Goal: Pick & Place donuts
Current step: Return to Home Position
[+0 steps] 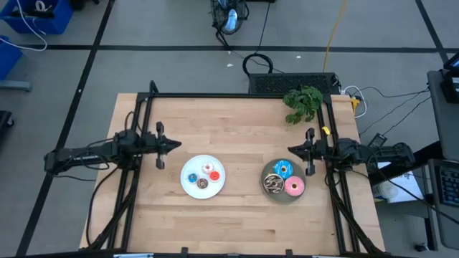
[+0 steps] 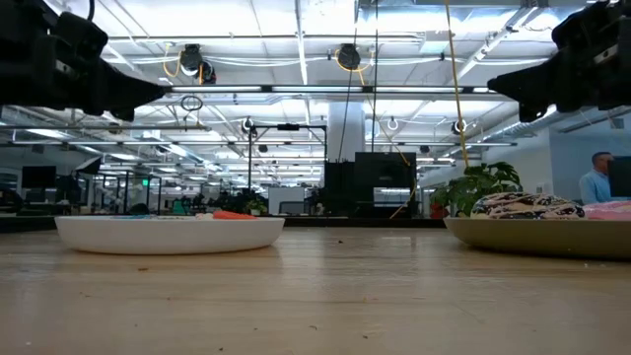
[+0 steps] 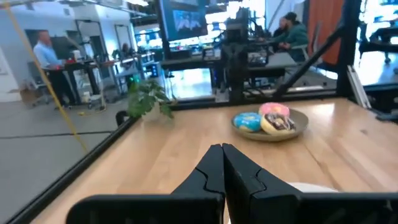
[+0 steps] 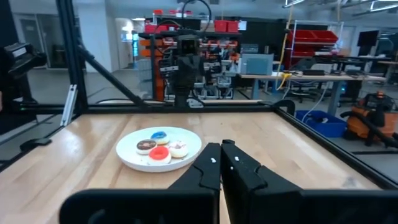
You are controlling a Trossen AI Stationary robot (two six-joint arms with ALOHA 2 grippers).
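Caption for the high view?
Left hand and right hand shut at the sides; three large donuts on grey plate, four tiny donuts on white plate.

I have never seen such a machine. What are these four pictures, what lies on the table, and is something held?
It is a robot with two dark arms at a wooden table. One picture looks down from above, one level across the tabletop, two from cameras on the wrists. The left gripper and right gripper are shut and empty, each hanging above the table near a plate. A white plate carries four tiny donuts; a grey plate, three larger donuts.
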